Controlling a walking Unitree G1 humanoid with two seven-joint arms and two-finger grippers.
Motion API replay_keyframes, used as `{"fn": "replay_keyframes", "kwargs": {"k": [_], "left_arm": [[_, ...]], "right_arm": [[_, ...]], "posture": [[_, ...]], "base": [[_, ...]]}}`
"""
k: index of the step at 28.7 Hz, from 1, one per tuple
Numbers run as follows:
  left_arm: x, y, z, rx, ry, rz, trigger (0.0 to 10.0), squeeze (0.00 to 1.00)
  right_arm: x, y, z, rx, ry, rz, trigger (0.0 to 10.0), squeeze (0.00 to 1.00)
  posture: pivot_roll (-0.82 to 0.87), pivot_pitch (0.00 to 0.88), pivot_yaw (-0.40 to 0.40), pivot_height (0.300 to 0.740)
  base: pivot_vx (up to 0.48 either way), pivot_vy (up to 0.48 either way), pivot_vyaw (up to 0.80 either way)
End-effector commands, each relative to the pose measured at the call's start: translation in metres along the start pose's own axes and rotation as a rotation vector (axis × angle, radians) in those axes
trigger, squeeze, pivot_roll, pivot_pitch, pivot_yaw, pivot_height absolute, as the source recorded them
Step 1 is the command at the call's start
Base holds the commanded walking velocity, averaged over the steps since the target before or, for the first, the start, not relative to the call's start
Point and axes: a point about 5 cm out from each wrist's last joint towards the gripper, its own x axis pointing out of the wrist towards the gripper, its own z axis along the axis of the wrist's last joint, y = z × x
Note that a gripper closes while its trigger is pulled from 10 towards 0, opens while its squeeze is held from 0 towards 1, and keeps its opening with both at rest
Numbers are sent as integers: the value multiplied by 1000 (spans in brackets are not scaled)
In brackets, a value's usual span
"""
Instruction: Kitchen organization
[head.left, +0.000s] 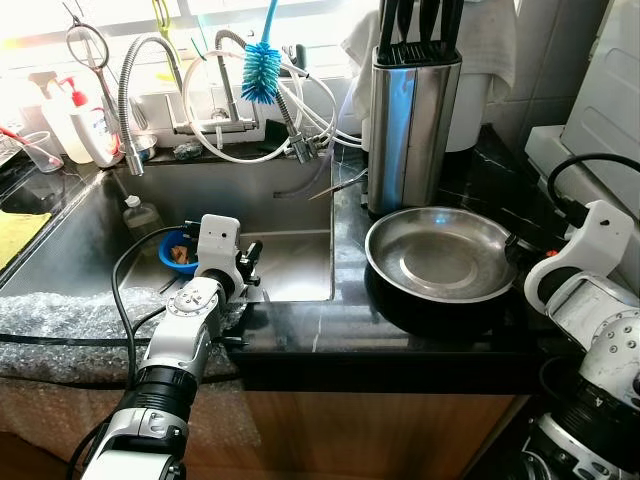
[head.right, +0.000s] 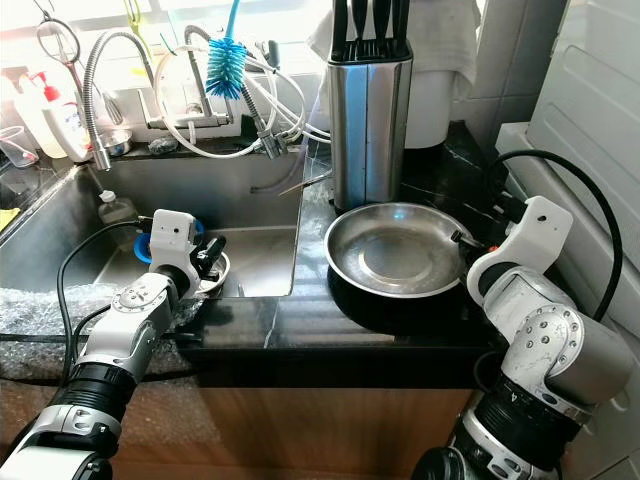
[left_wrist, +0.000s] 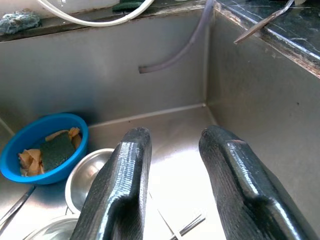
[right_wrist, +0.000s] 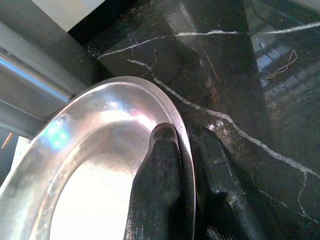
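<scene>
Steel plate (head.left: 440, 255) sits center-right of frame, over black counter beside sink (head.left: 290, 265). Right gripper (right_wrist: 182, 145) pinches plate rim, right edge. Left gripper (left_wrist: 175, 170) open, empty, over sink, farther from plate.

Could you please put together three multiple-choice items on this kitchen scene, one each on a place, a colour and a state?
1. Where does the blue bowl sit?
A. in the sink
B. on the black counter
C. on the window ledge

2. What colour are the bristles of the bottle brush hanging over the tap?
A. red
B. blue
C. yellow

3. What is the right gripper doing?
A. hanging open above the sink
B. gripping the knife block
C. pinching the rim of the steel plate

Answers: 1 A, the bowl lies on the sink floor below the left gripper. 2 B, the bristles are bright blue. 3 C, the right wrist view has one finger on each side of the plate's rim.
</scene>
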Motion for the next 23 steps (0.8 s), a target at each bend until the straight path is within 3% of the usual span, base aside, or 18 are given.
{"fn": "replay_keyframes", "kwargs": {"k": [1,3,7,13,23], "left_arm": [[-1,6,-1,13,19,23,10000,0],[-1,7,1,10,6,32,10000,0],[-1,17,19,-37,-110,100,10000,0],[-2,23,25,-34,-131,129,10000,0],[-2,26,35,-107,-195,155,10000,0]], "right_arm": [[-1,10,2,-3,-1,46,0,0],[-1,18,3,7,-32,97,0,0],[-4,38,10,42,-116,220,0,0],[-3,53,2,54,-83,287,0,0],[-9,81,6,103,-138,448,0,0]], "posture": [[-125,0,95,740],[-122,0,95,740],[-113,0,93,740],[-104,0,88,740],[-98,0,83,740]], "base": [[0,0,0],[0,0,0],[0,0,0],[0,0,0],[0,0,0]]}}
